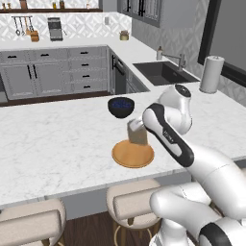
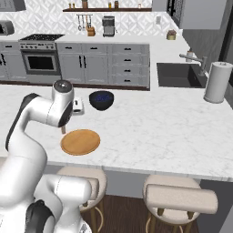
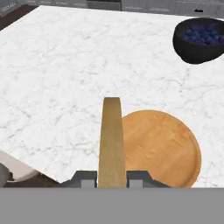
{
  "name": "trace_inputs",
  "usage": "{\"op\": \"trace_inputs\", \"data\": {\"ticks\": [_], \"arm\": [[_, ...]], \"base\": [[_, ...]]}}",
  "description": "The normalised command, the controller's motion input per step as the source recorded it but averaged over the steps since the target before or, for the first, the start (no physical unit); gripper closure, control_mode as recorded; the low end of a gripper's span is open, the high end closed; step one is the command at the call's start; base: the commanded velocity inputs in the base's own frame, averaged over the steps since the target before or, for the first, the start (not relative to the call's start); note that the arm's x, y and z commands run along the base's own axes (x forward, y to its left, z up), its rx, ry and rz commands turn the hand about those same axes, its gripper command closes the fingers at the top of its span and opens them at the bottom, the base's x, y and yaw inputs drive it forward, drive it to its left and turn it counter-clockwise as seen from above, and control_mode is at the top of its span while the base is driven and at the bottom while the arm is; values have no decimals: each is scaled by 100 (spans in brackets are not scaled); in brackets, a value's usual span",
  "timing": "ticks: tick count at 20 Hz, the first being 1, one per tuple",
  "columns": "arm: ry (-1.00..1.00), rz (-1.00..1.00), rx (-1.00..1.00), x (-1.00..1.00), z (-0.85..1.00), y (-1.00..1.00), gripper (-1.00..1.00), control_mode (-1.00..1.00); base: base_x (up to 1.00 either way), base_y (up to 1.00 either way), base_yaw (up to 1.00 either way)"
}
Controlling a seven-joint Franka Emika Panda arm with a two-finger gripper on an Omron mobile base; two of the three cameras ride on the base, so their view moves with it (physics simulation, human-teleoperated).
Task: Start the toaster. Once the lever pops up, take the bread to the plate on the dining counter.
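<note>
A tan slice of bread stands on edge between the fingers of my gripper, which is shut on it. It hangs over the far rim of the orange-brown plate on the dining counter. In the hand view the bread rises edge-on from the gripper, with the plate just to its right. From the right base view the gripper sits low over the plate. Whether bread and plate touch I cannot tell. The toaster is cut by the frame edge on the back worktop.
A black bowl of berries stands just behind the plate. A paper towel roll and a sink are to the right. Two padded stools sit under the counter's overhanging near edge.
</note>
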Motion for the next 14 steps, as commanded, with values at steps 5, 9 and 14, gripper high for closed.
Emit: {"op": "trace_inputs", "data": {"ticks": [5,9,14], "arm": [[5,12,0,0,-27,33,100,-100],[6,5,4,0,-21,5,100,-100],[2,0,10,1,-33,-6,100,-100]], "base": [[0,0,0],[0,0,0],[0,0,0]]}}
